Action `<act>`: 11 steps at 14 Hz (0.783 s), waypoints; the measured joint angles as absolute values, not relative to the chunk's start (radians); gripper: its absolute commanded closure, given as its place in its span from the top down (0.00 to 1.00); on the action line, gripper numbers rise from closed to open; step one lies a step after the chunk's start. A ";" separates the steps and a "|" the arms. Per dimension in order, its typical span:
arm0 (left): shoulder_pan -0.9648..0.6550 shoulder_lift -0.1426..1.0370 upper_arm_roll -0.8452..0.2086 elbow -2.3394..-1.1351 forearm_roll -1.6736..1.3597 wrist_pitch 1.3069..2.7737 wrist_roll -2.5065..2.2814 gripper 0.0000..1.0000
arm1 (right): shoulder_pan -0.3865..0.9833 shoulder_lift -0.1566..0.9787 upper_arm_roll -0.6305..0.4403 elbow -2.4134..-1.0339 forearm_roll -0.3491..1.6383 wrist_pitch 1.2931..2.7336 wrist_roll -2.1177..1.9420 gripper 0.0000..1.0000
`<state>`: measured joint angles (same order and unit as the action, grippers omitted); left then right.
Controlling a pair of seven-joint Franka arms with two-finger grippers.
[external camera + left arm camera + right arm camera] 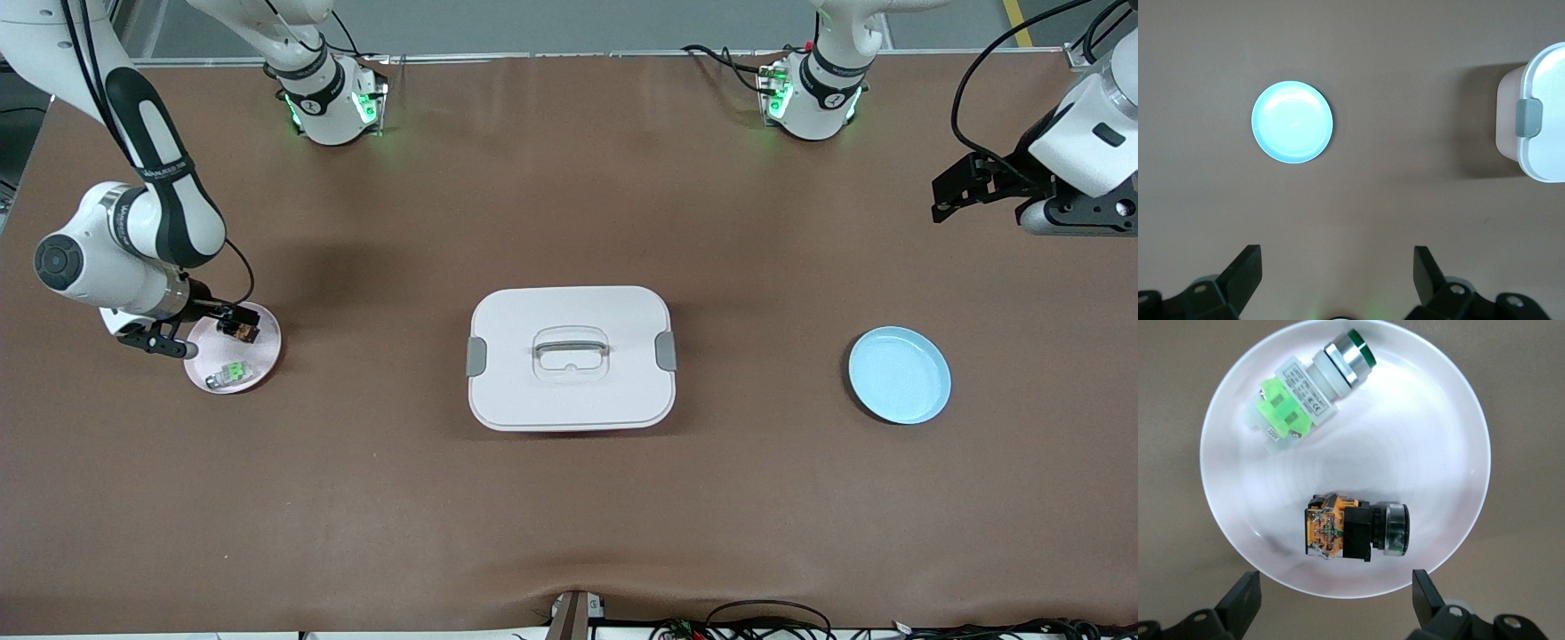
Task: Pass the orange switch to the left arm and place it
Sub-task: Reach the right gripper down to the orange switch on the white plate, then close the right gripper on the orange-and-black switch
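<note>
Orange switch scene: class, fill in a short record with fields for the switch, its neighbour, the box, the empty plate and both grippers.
orange switch: lying on the pink plate
green switch: same plate, apart from the orange one
box: mid-table, lid on
blue plate: empty, toward the left arm's end
right gripper: open, over the pink plate
left gripper: open, waiting over bare table

From high across the worktop we face both bases. Right wrist looks close down on the pink plate; left, higher, shares blue plate, box.
</note>
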<state>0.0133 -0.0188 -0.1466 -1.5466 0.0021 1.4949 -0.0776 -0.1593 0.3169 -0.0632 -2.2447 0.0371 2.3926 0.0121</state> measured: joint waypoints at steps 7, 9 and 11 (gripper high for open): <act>0.013 -0.019 -0.147 -1.547 0.002 1.495 -0.078 1.00 | -0.171 0.355 -0.070 -2.241 0.036 2.407 0.012 1.00; 0.013 -0.019 -0.147 -1.545 0.002 1.496 -0.078 1.00 | -0.171 0.362 -0.069 -2.240 0.036 2.423 0.012 1.00; 0.013 -0.019 -0.147 -1.532 0.002 1.497 -0.078 1.00 | -0.171 0.376 -0.069 -2.236 0.036 2.441 0.012 1.00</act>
<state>0.0134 -0.0189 -0.1465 -1.5319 0.0021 1.4966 -0.0776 -0.1707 0.3763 -0.0694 -2.2359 0.0360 2.4412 0.0120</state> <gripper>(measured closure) 0.000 0.000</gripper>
